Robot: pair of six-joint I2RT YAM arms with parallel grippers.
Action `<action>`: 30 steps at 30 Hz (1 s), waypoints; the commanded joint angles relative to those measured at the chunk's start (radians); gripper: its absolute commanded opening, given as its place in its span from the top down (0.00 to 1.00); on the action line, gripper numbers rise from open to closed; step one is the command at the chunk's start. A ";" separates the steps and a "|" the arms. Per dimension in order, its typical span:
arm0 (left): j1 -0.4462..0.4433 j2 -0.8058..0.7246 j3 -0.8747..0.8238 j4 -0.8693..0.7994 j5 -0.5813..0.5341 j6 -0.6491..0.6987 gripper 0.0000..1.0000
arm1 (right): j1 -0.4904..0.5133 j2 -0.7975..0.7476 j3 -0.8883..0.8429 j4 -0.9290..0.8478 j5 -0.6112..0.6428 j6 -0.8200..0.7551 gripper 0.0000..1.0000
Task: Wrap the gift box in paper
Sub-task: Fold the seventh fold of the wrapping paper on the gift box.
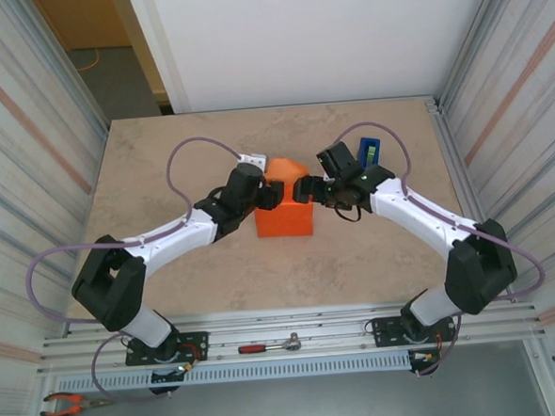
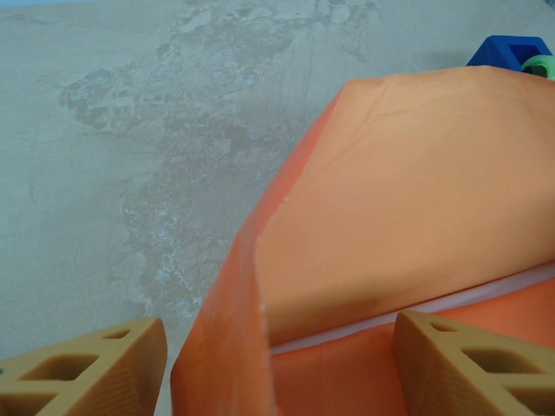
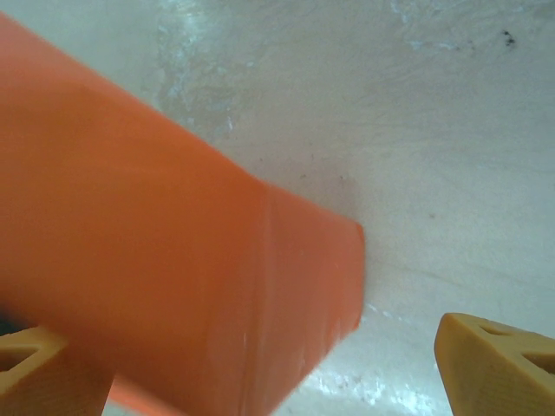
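Observation:
The gift box (image 1: 285,222) sits mid-table as an orange block, with the orange paper (image 1: 286,170) folded over it so the box's own surface is hidden. My left gripper (image 1: 269,195) is at the block's upper left and my right gripper (image 1: 307,189) at its upper right. In the left wrist view the left gripper (image 2: 279,334) is open, and a raised paper flap (image 2: 416,199) and a standing fold lie between its tan fingers (image 2: 87,368). In the right wrist view the right gripper (image 3: 247,338) is open wide, straddling a blurred corner of the wrapped block (image 3: 173,260).
A blue tape dispenser (image 1: 369,151) stands just behind the right gripper, and its corner (image 2: 512,54) shows in the left wrist view. A red-handled ratchet (image 1: 267,345) and pliers (image 1: 68,403) lie on the front rail. Corrugated walls close in both sides.

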 commanded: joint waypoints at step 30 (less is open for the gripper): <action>-0.049 0.051 0.015 -0.086 -0.135 -0.001 0.33 | -0.247 -0.011 -0.159 0.446 -0.426 0.338 1.00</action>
